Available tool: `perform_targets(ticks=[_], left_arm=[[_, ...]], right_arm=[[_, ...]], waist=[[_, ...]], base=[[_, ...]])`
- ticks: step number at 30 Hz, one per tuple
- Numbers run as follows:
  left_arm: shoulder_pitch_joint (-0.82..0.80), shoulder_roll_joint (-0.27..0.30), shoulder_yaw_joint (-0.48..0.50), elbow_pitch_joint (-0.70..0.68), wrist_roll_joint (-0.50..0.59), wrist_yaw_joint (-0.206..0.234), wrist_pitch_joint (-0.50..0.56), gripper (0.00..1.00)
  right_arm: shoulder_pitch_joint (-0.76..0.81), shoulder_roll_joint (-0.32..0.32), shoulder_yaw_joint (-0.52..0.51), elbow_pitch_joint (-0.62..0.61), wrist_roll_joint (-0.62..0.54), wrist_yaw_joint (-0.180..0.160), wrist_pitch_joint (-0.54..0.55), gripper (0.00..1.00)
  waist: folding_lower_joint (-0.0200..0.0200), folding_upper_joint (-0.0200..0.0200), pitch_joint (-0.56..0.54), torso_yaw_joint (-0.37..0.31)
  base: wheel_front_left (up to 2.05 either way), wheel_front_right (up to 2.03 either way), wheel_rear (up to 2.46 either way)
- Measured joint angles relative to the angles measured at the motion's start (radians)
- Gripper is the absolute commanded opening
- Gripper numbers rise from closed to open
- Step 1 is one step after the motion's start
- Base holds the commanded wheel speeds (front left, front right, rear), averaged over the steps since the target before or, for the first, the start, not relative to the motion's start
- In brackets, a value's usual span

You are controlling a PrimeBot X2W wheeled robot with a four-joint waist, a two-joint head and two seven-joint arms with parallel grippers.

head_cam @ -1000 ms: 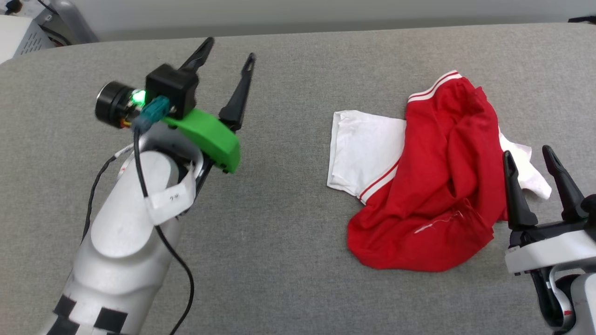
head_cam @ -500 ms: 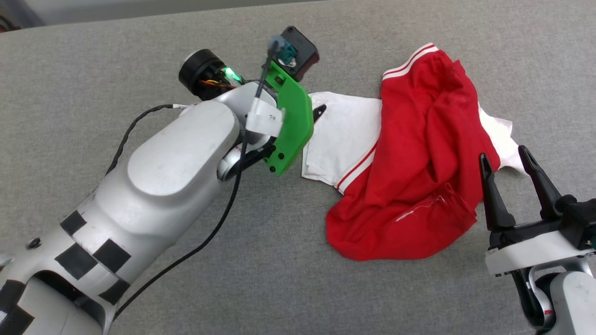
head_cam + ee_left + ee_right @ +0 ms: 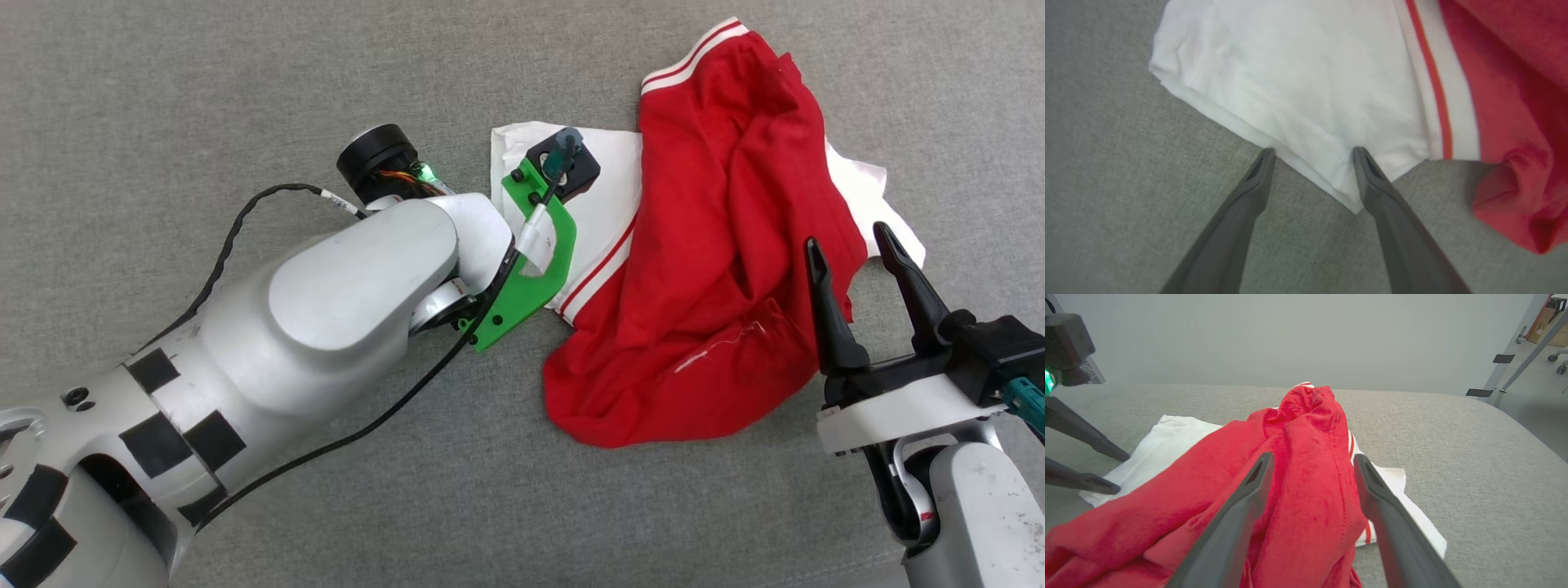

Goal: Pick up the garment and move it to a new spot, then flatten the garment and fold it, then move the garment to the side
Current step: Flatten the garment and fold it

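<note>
Left gripper, spread and empty, straddles the shirt's white sleeve hem, grey surface behind; right gripper likewise spread, empty.

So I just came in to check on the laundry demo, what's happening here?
A two-armed robot is starting on a red shirt lying crumpled on the grey table. Its left gripper is down at the shirt's white sleeve, jaws open with the tips at the hem, nothing gripped yet. The right gripper hangs at the other side of the shirt, over the red cloth, jaws open too. The shirt is not yet lifted, flattened or folded.
</note>
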Motion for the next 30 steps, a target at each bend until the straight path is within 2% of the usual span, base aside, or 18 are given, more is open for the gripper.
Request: perform_targets(ticks=[2,8,9,10,15,20,25,30], left_arm=[[0.008,0.003,0.011,-0.024,0.049,0.000,0.067,1.00],[0.022,0.036,0.041,-0.101,0.102,0.001,0.161,1.00],[0.023,0.043,0.044,-0.111,0.102,0.001,0.162,0.28],[0.023,0.045,0.044,-0.118,0.102,0.001,0.163,0.00],[0.037,0.044,0.028,-0.135,0.083,0.000,0.121,0.00],[0.041,0.072,-0.001,-0.145,0.050,0.000,-0.059,0.00],[0.042,0.129,-0.004,-0.150,0.015,0.000,-0.231,0.00],[0.061,0.200,0.030,-0.159,-0.011,0.001,-0.346,0.00]], right_arm=[[-0.008,0.002,0.004,0.007,0.000,0.000,0.000,1.00],[-0.022,0.006,0.001,0.008,0.000,0.000,-0.001,1.00],[-0.022,0.007,-0.002,0.008,0.000,0.000,-0.001,1.00],[-0.022,0.009,-0.005,0.008,-0.001,0.000,-0.001,1.00],[-0.022,0.012,-0.009,0.008,-0.009,0.000,-0.001,1.00],[-0.016,0.008,-0.029,0.009,-0.018,0.000,-0.001,1.00],[0.017,-0.004,-0.046,0.012,-0.018,0.000,-0.001,1.00],[0.047,-0.009,-0.058,0.020,-0.018,0.000,-0.001,1.00]], waist=[[-0.0001,0.0000,0.015,-0.010],[0.0000,0.0000,0.042,-0.035],[0.0000,0.0000,0.045,-0.037],[0.0000,0.0000,0.046,-0.037],[0.0000,0.0000,0.036,-0.025],[0.0001,0.0000,-0.001,0.002],[0.0001,0.0000,-0.048,0.036],[0.0001,0.0000,-0.094,0.076]], base=[[0.00,0.00,0.00],[0.00,0.00,0.00],[0.00,0.00,0.00],[0.00,0.00,0.00],[0.00,0.00,0.00],[0.00,0.00,0.00],[0.00,0.00,0.00],[0.00,0.00,0.00]])
